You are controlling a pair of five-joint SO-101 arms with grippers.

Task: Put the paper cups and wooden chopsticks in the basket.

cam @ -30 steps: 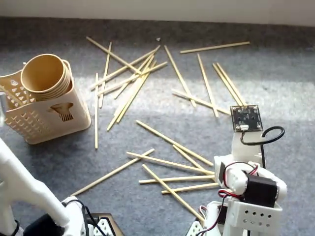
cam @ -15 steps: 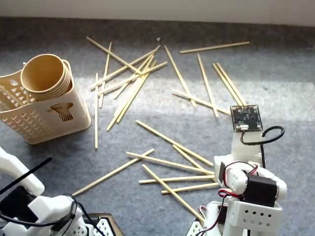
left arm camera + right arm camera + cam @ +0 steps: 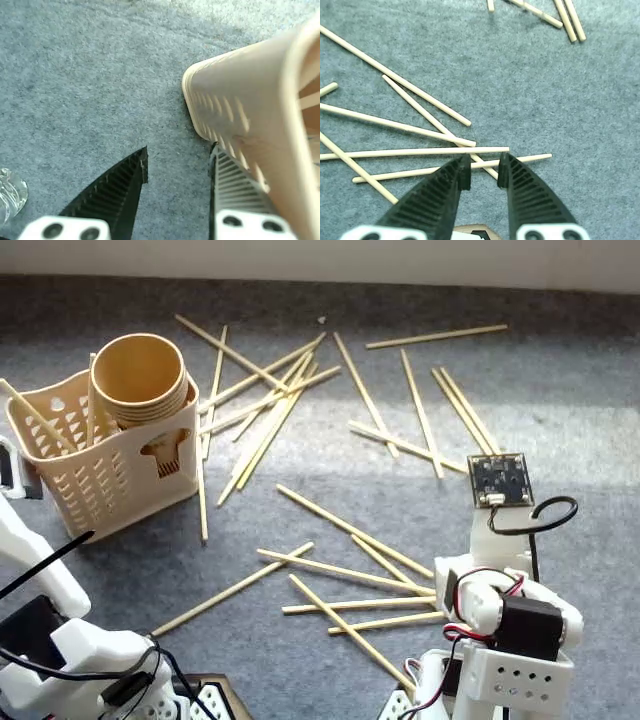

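The gray tabletop [image 3: 560,390] looks soft and fuzzy, like a rug. The basket [image 3: 110,485] is cream plastic with little holes in its walls, and it leans a bit. It sits right against the outside of one finger of the left hand [image 3: 180,150]. That hand is partly open and holds nothing; there is bare fuzzy gray between its fingers. The paper cups [image 3: 140,375] are tan, round and smooth. They are stacked one inside the other and already stand in the basket, on the side away from the left hand, so that part looks done. A few thin sticks lean in the basket too. Most of the job is left, I think: many chopsticks [image 3: 345,572] lie loose. They are long, thin, pale wood, straight, and crossed over each other. Some lie just under and in front of the right hand [image 3: 483,161], others well beyond it. The right hand has only a narrow gap between its ridged black fingers and holds nothing.
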